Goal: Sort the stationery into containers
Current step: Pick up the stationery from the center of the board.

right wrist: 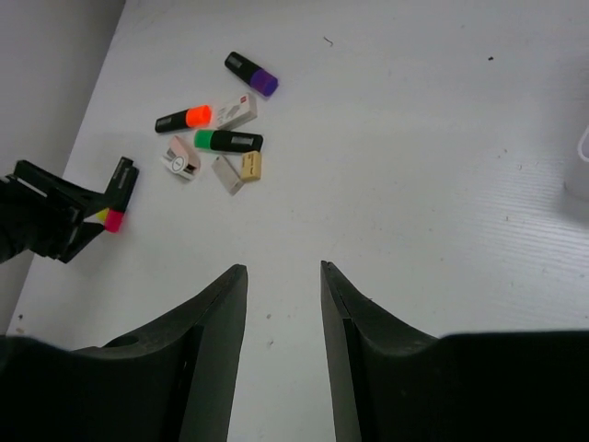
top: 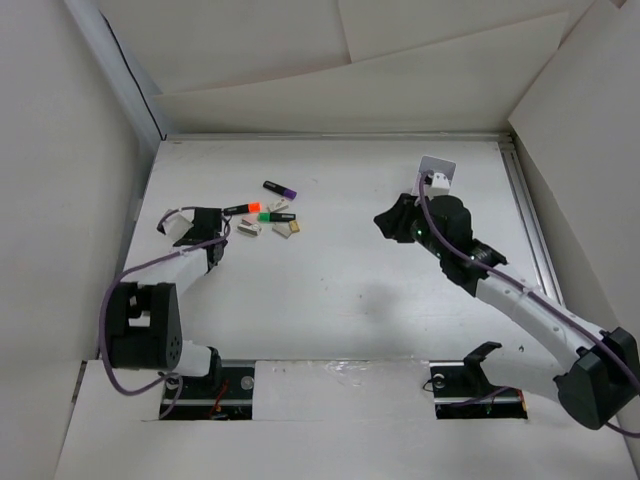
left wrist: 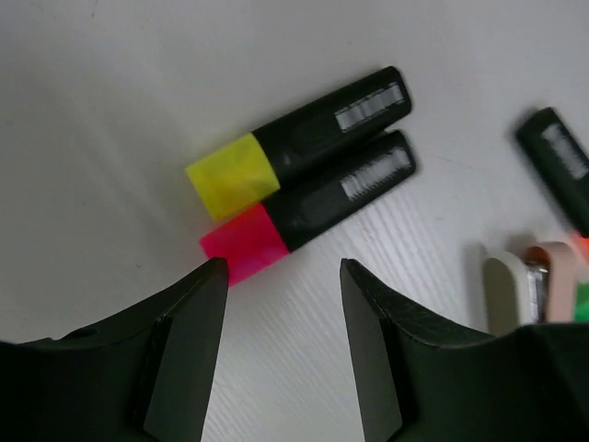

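In the left wrist view a yellow-capped black marker (left wrist: pixel 304 138) and a pink-capped black marker (left wrist: pixel 313 198) lie side by side on the table. My left gripper (left wrist: pixel 283 267) is open and empty just short of the pink cap. From above, the left gripper (top: pixel 215 228) sits left of a cluster: a purple-ended marker (top: pixel 279 188), an orange-ended marker (top: pixel 242 207), a green-ended marker (top: pixel 275 216) and small tan and white pieces (top: pixel 285 229). The white box (top: pixel 437 172) stands at the back right, partly hidden by the right arm. My right gripper (top: pixel 385 222) is open, empty, above bare table.
White walls close in the table on the left, back and right. The right wrist view shows the same cluster (right wrist: pixel 228 140) at the far left and the left gripper (right wrist: pixel 55 221) by the left wall. The arm bases sit at the near edge.
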`<state>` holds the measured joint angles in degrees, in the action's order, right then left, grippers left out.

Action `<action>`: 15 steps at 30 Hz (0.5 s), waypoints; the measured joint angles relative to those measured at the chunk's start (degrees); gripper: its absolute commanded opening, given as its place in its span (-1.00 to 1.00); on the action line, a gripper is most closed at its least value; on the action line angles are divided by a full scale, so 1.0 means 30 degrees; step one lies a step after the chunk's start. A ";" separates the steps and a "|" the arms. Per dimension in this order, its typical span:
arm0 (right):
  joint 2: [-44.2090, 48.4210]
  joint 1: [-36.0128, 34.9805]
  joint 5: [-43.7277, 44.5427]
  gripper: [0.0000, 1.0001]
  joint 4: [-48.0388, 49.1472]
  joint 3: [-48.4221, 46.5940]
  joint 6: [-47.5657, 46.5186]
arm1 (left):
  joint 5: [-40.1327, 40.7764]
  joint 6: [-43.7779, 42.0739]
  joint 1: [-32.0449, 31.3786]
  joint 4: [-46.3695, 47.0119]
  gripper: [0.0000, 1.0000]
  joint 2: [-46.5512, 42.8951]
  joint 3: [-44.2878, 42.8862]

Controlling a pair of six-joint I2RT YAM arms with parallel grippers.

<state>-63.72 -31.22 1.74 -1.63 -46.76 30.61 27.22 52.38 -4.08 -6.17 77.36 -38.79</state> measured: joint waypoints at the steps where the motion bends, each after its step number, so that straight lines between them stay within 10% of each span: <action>1: 0.0102 -0.0007 0.0044 -0.13 -0.0015 0.0000 -0.0022 | 0.0000 -0.0087 0.0138 -0.0146 -0.03 0.0721 -0.0168; 15: 0.0743 -0.0255 0.0364 -0.13 -0.0189 0.0226 -0.0131 | 0.0663 -0.0437 0.0182 -0.1173 0.06 0.1727 -0.0780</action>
<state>-61.49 -31.99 2.83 -2.20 -46.09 30.22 29.21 51.07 -3.53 -9.69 82.54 -41.12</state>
